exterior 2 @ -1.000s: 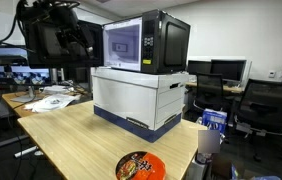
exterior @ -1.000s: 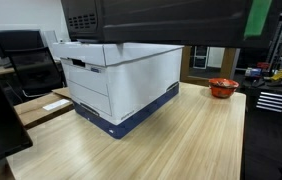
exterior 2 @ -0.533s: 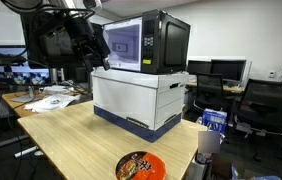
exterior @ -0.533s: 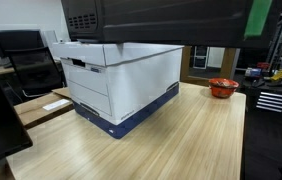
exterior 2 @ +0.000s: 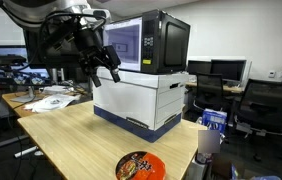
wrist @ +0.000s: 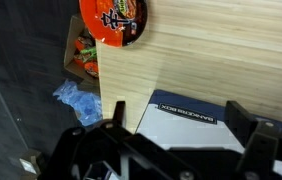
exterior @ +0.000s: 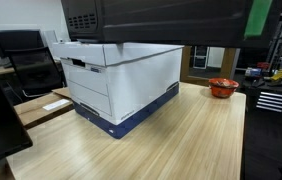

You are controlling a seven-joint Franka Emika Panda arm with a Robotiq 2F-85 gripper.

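Wrist view shows the gripper spread wide, empty, beside the white file box on the wooden table.

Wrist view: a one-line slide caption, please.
Open hand hovers beside the white cardboard box with dark blue base on a light wooden table, red noodle bowl beyond.

In an exterior view, the gripper hangs with its jaws spread in front of the left end of the white box. A microwave sits on top of the box. A noodle bowl lies on the table in front of it.
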